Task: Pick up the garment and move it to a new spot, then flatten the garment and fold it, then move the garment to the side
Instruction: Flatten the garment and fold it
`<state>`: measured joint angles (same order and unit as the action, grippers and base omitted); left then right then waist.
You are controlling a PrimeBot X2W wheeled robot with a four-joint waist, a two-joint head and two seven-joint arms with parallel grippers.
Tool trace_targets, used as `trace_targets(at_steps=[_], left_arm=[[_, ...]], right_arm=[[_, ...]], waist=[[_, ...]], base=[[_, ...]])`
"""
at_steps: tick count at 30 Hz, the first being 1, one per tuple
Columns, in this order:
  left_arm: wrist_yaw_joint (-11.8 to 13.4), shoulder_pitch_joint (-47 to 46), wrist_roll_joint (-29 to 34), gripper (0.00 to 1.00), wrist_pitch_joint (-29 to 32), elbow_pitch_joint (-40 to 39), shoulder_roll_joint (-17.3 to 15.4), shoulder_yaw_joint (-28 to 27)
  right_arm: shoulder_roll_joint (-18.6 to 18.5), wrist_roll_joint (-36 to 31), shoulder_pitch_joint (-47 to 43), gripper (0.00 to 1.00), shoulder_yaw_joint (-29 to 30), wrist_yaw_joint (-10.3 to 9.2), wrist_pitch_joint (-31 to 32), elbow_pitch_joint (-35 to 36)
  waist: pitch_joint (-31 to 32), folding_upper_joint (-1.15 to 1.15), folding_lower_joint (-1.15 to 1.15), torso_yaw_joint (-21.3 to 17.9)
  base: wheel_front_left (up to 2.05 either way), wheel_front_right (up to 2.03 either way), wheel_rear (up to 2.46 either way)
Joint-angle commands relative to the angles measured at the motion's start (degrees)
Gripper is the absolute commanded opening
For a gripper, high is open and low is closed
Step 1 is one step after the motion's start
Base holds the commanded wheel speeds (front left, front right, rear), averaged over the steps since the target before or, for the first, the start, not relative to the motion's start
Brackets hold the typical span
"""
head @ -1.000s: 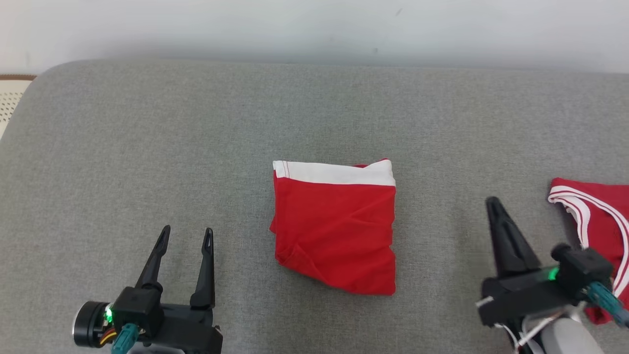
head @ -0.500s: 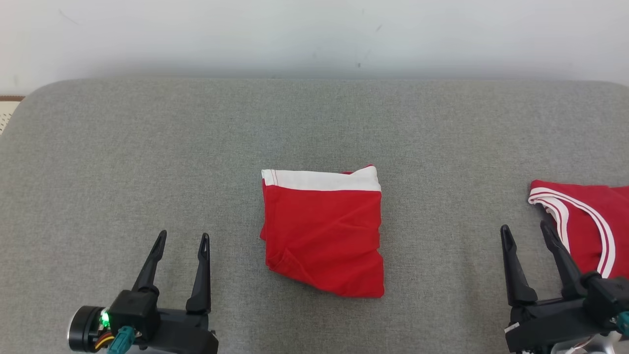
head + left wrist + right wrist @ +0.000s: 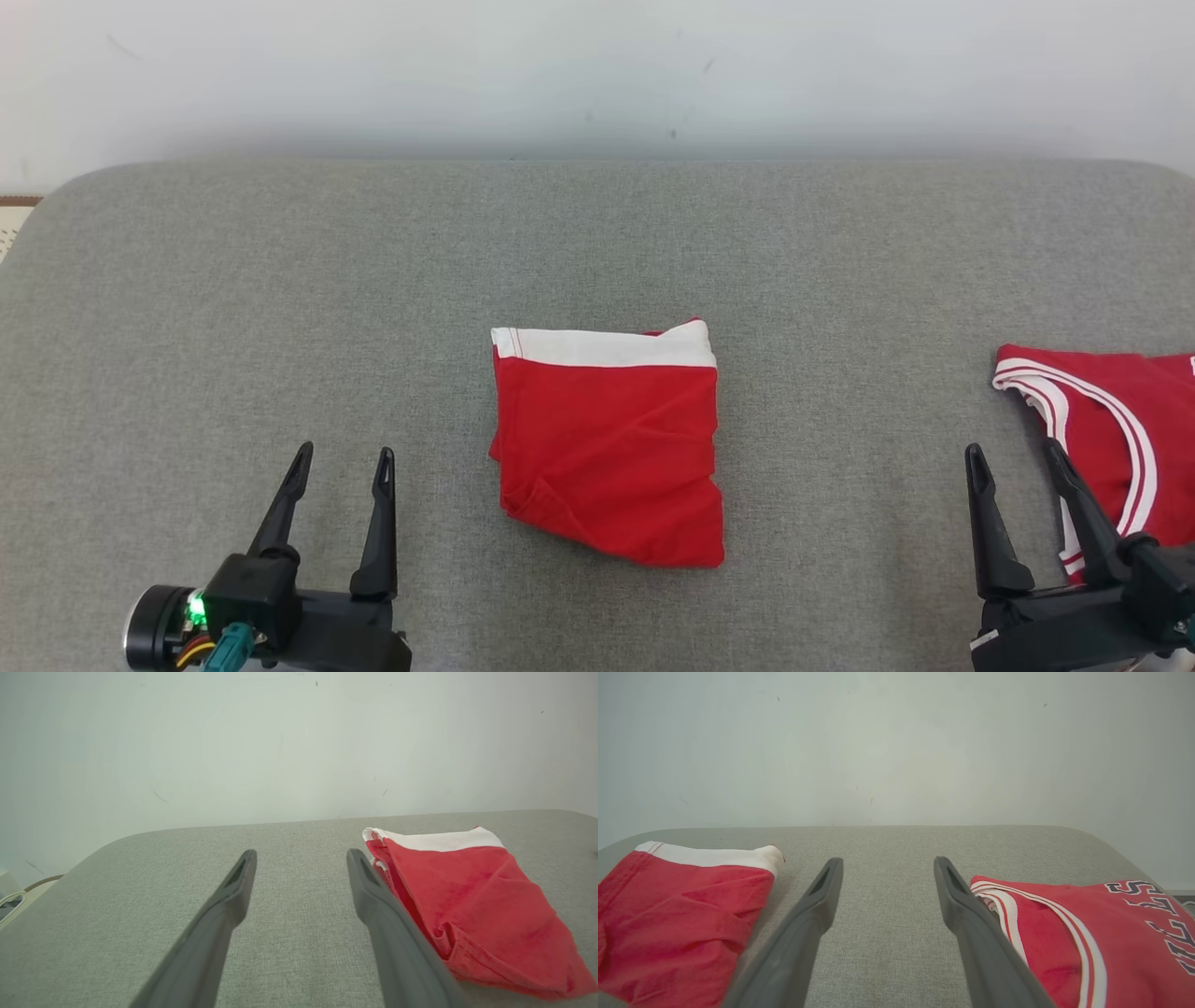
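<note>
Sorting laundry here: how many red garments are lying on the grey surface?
2. A folded red garment with a white band lies in the middle. A red jersey with white trim lies at the far right, beside the right hand, partly out of frame.

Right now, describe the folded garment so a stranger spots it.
On the grey fabric surface, look centre. The folded red cloth square lies there, a plain white band along its far edge. The other red garment, by the right gripper, has striped trim and lettering.
</note>
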<state>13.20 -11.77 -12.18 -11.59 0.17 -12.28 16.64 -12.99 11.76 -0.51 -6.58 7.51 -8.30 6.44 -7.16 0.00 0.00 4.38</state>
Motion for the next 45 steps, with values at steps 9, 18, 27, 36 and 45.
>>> trace_targets(at_steps=[9,18,27,36,45], left_arm=[[0.2,-0.3,-0.7,1.00,-0.3,-0.5,0.0,0.5],[0.1,-1.1,-1.3,1.00,-1.2,0.6,1.3,1.5],[-0.2,-1.8,-1.3,1.00,-2.2,2.1,2.4,2.1],[0.0,-2.1,-1.4,1.00,-2.8,2.6,2.5,2.3],[0.0,-2.4,-1.6,1.00,-3.1,3.0,2.5,2.3]], right_arm=[[-2.1,1.4,2.3,0.00,-4.4,-0.05,1.0,-0.9],[-4.9,5.7,9.8,0.00,-20.7,-0.05,0.4,-7.3],[-4.0,10.8,20.5,0.00,-37.3,-0.05,-1.6,-21.1],[-1.2,16.6,30.3,0.00,-47.3,-0.05,-4.9,-35.7],[-0.5,24.2,34.4,0.00,-59.4,-0.05,-6.1,-38.2]], waist=[[-1.2,0.00,0.00,2.0],[-2.3,0.00,0.00,5.7],[-3.3,0.00,0.00,9.3],[-4.0,0.00,0.00,10.3],[-4.2,0.00,0.00,9.7]], base=[[0.00,0.00,0.00],[0.00,0.00,0.00],[0.00,0.00,0.00],[0.00,0.00,0.00],[0.00,0.00,0.00]])
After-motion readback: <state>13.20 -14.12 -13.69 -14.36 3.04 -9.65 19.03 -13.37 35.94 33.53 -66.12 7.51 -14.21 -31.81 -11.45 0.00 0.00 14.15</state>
